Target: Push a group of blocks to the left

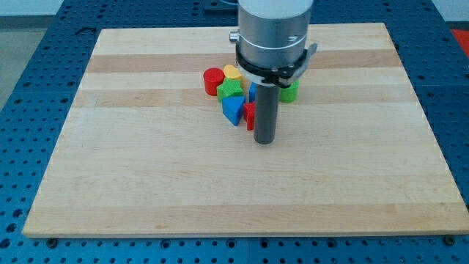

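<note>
A tight group of blocks lies on the wooden board [146, 176] at the view's upper middle. It holds a red cylinder [213, 80], a yellow block [232, 72], a green block [229, 90], a blue triangular block [234, 109], a red block [250, 115] partly behind the rod, a sliver of a blue block [252, 91], and a green block [289, 91] to the right of the rod. My tip [264, 139] rests on the board just below and right of the group, touching or almost touching the red block.
The arm's grey cylindrical body [273, 33] hangs over the group's upper right and hides part of it. A blue perforated table [29, 44] surrounds the board on all sides.
</note>
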Robot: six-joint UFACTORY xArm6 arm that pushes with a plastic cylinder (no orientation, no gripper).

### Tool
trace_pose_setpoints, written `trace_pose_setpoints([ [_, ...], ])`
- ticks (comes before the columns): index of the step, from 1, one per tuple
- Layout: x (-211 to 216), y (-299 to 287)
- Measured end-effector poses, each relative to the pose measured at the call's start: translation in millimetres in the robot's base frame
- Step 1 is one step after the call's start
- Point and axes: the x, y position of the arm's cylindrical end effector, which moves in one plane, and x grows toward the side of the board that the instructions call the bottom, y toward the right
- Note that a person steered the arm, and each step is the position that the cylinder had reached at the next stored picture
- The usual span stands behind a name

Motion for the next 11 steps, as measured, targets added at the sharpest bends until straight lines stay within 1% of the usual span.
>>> trace_pose_setpoints([
  [2, -24.1, -0.6],
  [3, -20.9, 18.5],
  [4, -25.5, 83.0],
  [5, -64.8, 145.3],
  [6, -104.6, 164.5],
  [7, -106.3, 138.1],
  [10, -103.8, 31.3],
  [11, -103.8, 34.0],
])
